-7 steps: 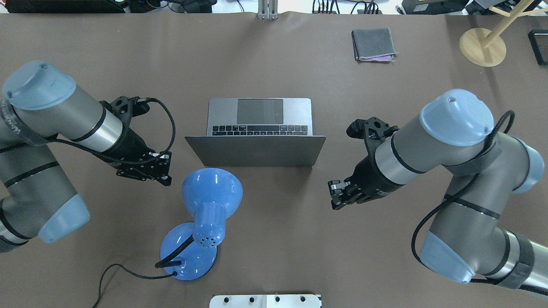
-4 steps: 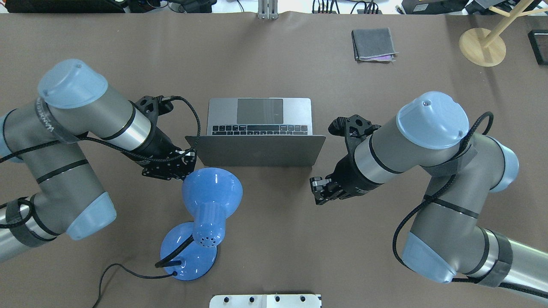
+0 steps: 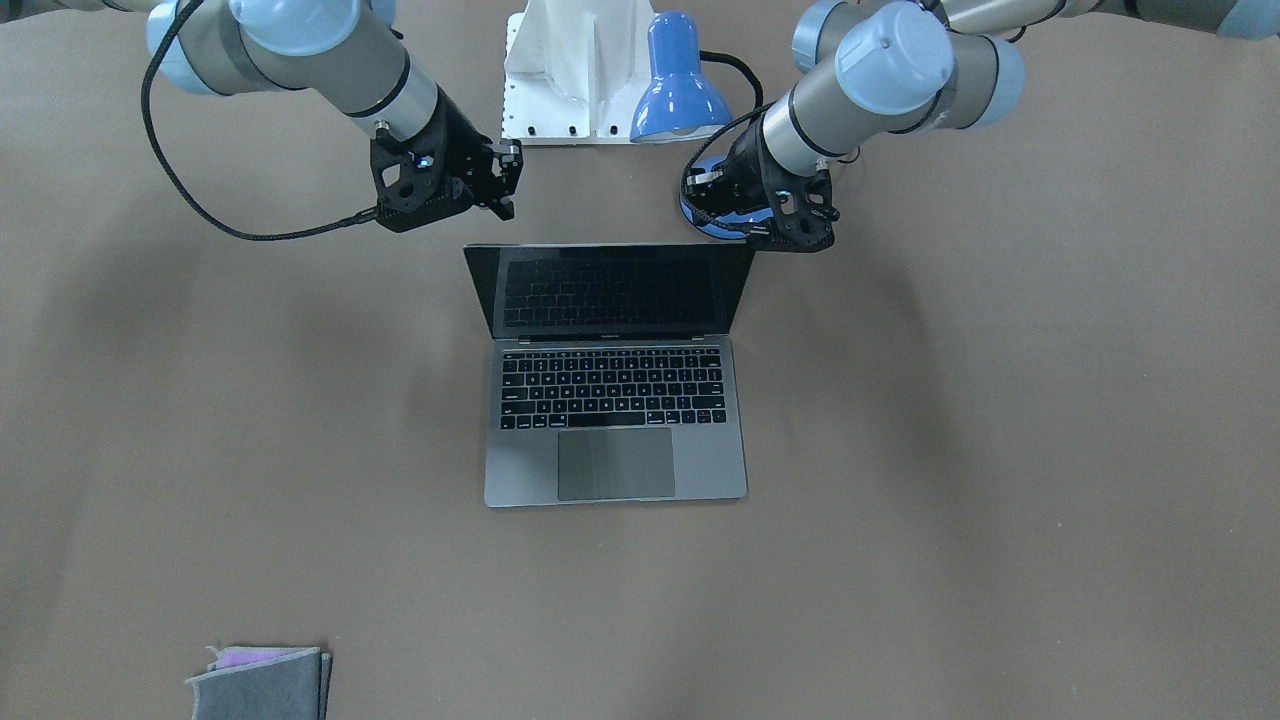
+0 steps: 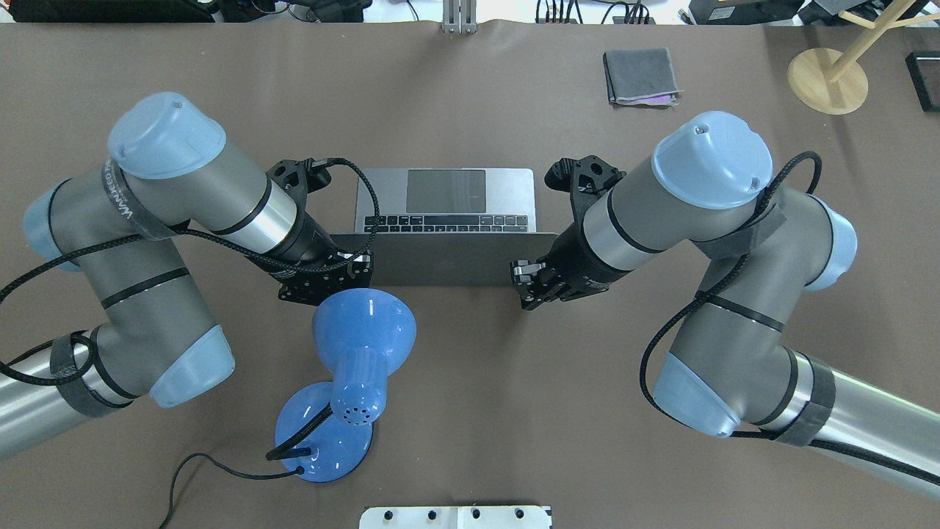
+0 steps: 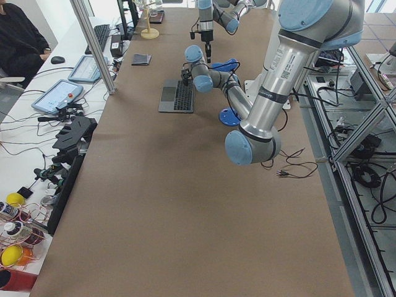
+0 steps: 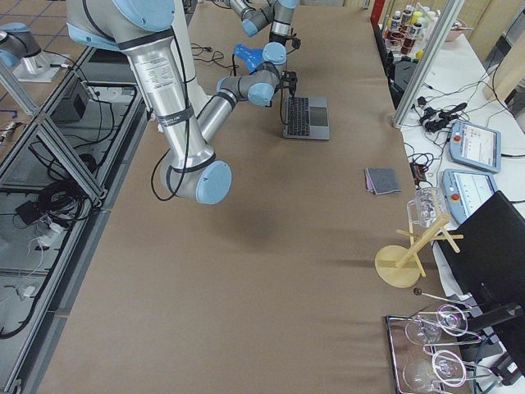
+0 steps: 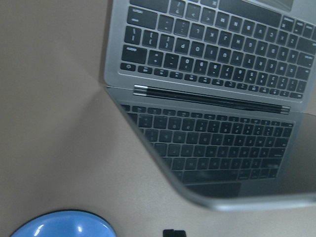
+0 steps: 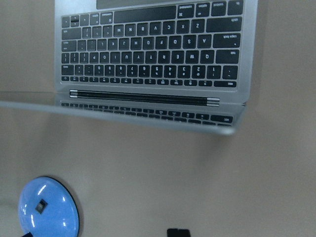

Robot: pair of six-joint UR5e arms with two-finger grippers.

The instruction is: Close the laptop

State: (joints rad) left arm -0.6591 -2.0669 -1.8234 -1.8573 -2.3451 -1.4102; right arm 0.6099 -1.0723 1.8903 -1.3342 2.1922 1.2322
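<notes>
One laptop [image 4: 444, 191] sits open at the middle of the counter [image 4: 514, 411], keyboard turned away from the robot and the lid [image 4: 440, 258] standing up toward it. I count two arms, one blue desk lamp [image 4: 363, 330], one folded grey cloth [image 4: 640, 76] at the far right and one wooden stand [image 4: 828, 79] in the far right corner.

A second ago both arms hung well out to the sides. They have since swung inward. The left end effector [image 4: 358, 270] is now at the lid's left rear corner, just beside the lamp's shade. The right end effector [image 4: 523, 283] is at the lid's right rear corner. The laptop itself has not moved, and the lid's tilt looks unchanged.

Each wrist camera shows only a single dark tip at the bottom centre of its frame, so I read both end effectors as clenched and carrying nothing.

I cannot tell from here whether either one touches the lid. From overhead the left one's fingers are mostly hidden under its own mount. The front camera cuts the cloth off at the bottom edge. In both side views the laptop is too small for any detail.
</notes>
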